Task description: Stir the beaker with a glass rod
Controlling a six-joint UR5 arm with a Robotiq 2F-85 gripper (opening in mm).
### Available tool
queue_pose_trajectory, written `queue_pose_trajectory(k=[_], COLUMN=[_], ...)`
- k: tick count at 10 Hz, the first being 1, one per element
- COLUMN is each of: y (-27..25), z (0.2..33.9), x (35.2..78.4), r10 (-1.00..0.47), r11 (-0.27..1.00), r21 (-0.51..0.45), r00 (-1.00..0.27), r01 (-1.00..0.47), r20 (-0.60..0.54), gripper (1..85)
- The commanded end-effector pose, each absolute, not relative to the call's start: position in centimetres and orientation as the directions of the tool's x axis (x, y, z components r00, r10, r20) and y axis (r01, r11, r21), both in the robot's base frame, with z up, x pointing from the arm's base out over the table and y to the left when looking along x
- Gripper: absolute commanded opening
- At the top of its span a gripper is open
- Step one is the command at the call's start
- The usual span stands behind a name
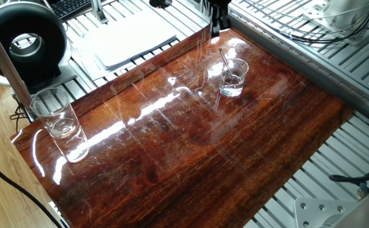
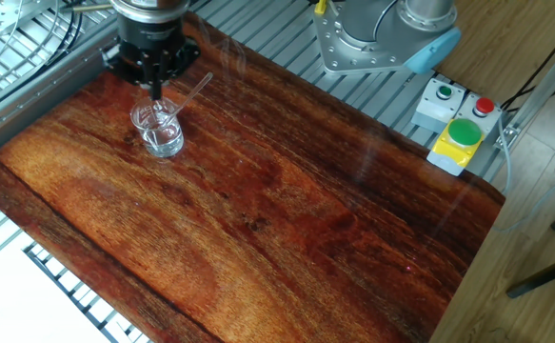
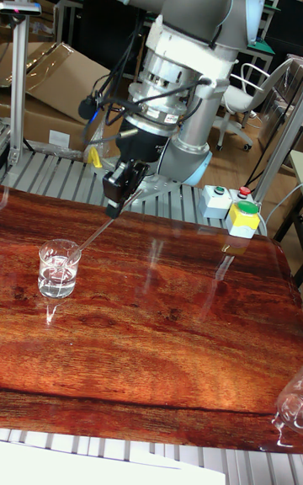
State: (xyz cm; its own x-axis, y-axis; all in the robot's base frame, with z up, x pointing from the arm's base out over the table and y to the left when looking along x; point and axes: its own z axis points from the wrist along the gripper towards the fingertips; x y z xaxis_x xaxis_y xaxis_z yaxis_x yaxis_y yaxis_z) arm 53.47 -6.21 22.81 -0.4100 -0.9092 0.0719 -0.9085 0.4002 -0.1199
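The small clear beaker [image 1: 233, 77] [image 2: 158, 130] [image 3: 59, 269] stands near the table's far edge with a little clear liquid in it. The thin glass rod [image 1: 223, 59] [image 2: 191, 92] [image 3: 91, 237] leans inside it, its upper end sticking out over the rim. My gripper [image 1: 215, 28] [image 2: 155, 89] [image 3: 112, 210] hangs above the beaker, pointing down, its fingers close together with nothing visibly between them. In the tall fixed view its tips line up with the rod's upper end. The other fixed view shows them apart from it.
A taller glass tumbler [image 1: 53, 113] stands at the table's opposite corner. A button box [image 2: 458, 122] with green and red buttons and the arm's base [image 2: 377, 38] sit off the wooden table [image 2: 287, 210]. A white sheet [image 1: 130, 38] and a black round device [image 1: 26, 41] lie beyond another edge.
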Motion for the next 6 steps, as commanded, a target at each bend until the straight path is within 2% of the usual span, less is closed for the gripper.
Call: queue_pose_trajectory(k=[1,6], y=[-6.3,-8.3], z=[21.4,21.5], x=[52.0,52.0], r10=[-0.974,-0.991], r11=[0.212,-0.023], r21=[-0.075,-0.099], r00=[-0.216,0.01], r01=[-0.974,-0.995], r20=[0.062,0.133], gripper=[1.0,1.0])
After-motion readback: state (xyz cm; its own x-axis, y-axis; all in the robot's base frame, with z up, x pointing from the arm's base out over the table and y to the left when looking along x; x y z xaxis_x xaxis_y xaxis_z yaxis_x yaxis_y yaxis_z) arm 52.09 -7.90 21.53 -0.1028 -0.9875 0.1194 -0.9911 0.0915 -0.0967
